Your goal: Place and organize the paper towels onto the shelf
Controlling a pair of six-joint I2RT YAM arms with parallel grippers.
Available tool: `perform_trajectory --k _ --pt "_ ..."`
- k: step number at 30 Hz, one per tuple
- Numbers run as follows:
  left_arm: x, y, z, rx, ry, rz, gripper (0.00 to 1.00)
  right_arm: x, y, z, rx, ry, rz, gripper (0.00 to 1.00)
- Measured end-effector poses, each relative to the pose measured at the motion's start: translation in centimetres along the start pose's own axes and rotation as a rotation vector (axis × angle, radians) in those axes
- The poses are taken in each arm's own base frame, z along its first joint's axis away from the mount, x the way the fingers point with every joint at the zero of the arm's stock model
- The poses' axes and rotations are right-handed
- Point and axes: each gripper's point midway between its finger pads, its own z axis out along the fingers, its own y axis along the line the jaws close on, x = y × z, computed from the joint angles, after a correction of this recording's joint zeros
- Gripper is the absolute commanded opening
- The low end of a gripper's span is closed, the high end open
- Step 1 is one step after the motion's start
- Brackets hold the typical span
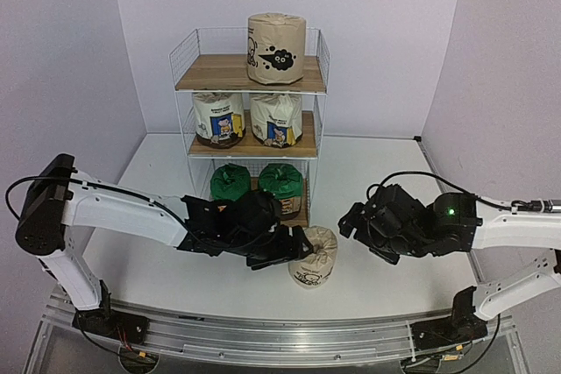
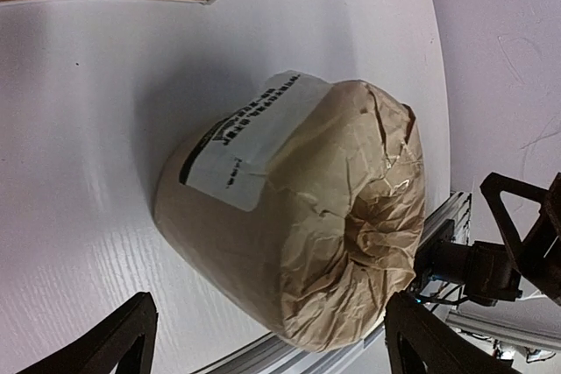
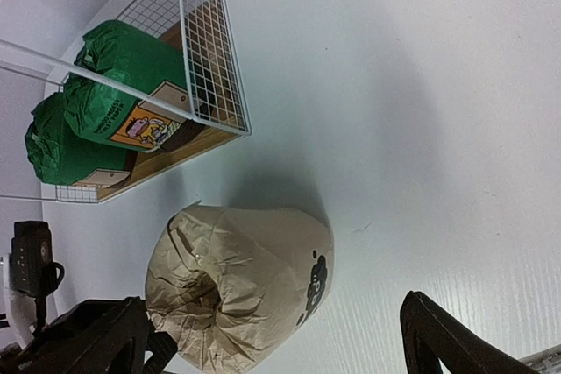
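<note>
The loose roll (image 1: pixel 313 256) stands on the counter (image 1: pixel 149 164), just off the shelf's (image 1: pixel 210 74) front right corner. We see the left jaws spread wide. In their wrist view one finger (image 2: pixel 131 339) sits at each lower corner, and the roll's near flank reaches in between the tips. Neither finger meets the wrapper there. From above, the left jaws lie close against the roll's left side, and we cannot tell whether they touch. The right jaws are spread too, fingers (image 3: pixel 447 339) far apart. The roll lies ahead of them, nearer one finger, near but apart.

The roll rests on one flat end, so its long axis is upright and its gathered end faces up. It is plump, about as wide as tall. Its tan paper wrap is crinkled and pleats into a dimple on top. One side carries a white label (image 2: pixel 241 155) with black print, another a black cartoon blot (image 3: pixel 316 282).

The shelf is white wire mesh with wood-grain boards. Its top tier holds a matching tan roll (image 1: pixel 276 47), the middle two white rolls (image 1: pixel 219 118), the bottom two green rolls (image 1: pixel 230 181), all upright. The counter is smooth and white.
</note>
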Motion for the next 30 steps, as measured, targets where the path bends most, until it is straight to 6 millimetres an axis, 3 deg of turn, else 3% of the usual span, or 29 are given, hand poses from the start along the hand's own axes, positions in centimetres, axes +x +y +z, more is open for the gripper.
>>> perform_trajectory --k 7,10,19,30 --pt "0.5 -1.7 1.6 -0.047 -0.008 -0.028 0.79 -1.0 -2.6 -0.4 0.019 -0.066 -0.003 0.98" --pt "0.5 -0.7 2.4 -0.103 -0.015 -0.046 0.69 -1.1 -2.9 -0.4 0.028 -0.073 -0.007 0.98" --pt "-1.3 -1.8 3.7 -0.162 -0.076 -0.043 0.38 -0.8 -3.2 0.0 0.048 -0.071 -0.022 0.98" --pt "-2.5 -1.8 3.4 -0.260 -0.111 0.035 0.01 -0.9 -3.8 -0.3 0.044 -0.072 -0.025 0.98"
